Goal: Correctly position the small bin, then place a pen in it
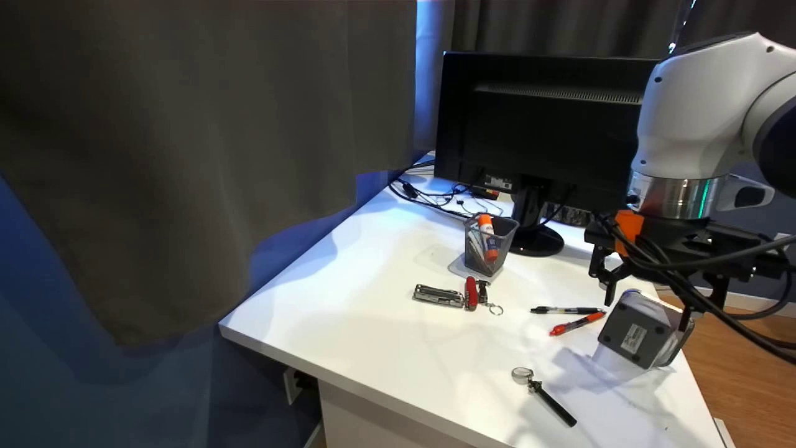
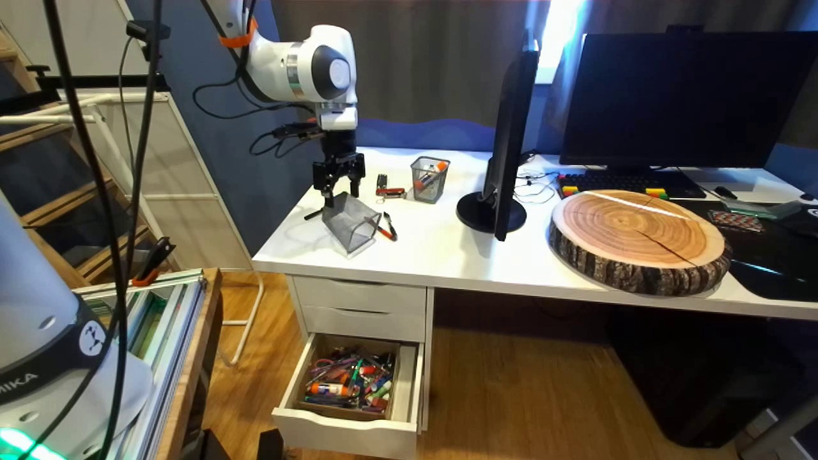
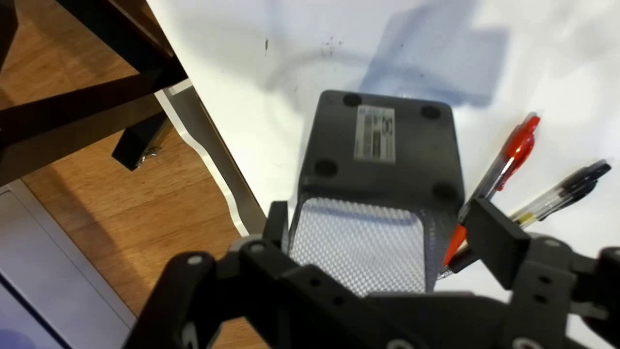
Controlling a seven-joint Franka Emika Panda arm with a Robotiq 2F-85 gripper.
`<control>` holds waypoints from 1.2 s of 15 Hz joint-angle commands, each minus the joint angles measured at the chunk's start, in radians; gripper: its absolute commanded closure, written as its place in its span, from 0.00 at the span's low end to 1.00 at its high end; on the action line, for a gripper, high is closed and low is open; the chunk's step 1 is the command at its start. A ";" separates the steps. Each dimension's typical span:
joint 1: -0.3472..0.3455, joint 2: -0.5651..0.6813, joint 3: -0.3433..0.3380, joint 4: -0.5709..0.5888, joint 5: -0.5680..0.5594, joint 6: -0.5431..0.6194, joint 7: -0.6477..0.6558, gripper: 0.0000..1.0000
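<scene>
The small bin (image 1: 635,333), dark grey mesh, lies on its side near the end of the white desk, its labelled base (image 3: 382,145) facing away from the desk's front. In an exterior view the mouth of the small bin (image 2: 351,225) points toward the desk's front edge. My gripper (image 3: 387,230) straddles the bin from above with its jaws wide apart. One finger (image 3: 278,220) is close along the bin's side; a gap shows between the bin and the opposite finger (image 3: 499,237). The red pen (image 1: 577,323) lies on the desk beside the bin, partly behind that finger in the wrist view.
A black pen (image 1: 564,310) lies by the red one. Also on the desk are a round-headed tool (image 1: 550,401), a multi-tool (image 1: 438,295), a red knife (image 1: 471,294), a mesh cup (image 1: 482,249) holding items and a monitor (image 1: 535,118). A drawer (image 2: 348,431) is pulled out below.
</scene>
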 commanded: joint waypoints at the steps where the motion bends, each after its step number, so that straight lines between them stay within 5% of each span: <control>1: 0.012 0.014 -0.016 0.007 -0.008 0.047 0.046 0.00; 4: -0.002 -0.003 -0.011 -0.006 0.003 0.064 0.014 0.00; 9: -0.122 -0.100 0.035 -0.094 0.101 0.095 -0.183 0.00; 14: -0.412 -0.108 0.231 -0.144 0.365 0.080 -0.574 0.00; 18: -0.457 -0.097 0.189 -0.145 0.603 0.018 -0.859 0.00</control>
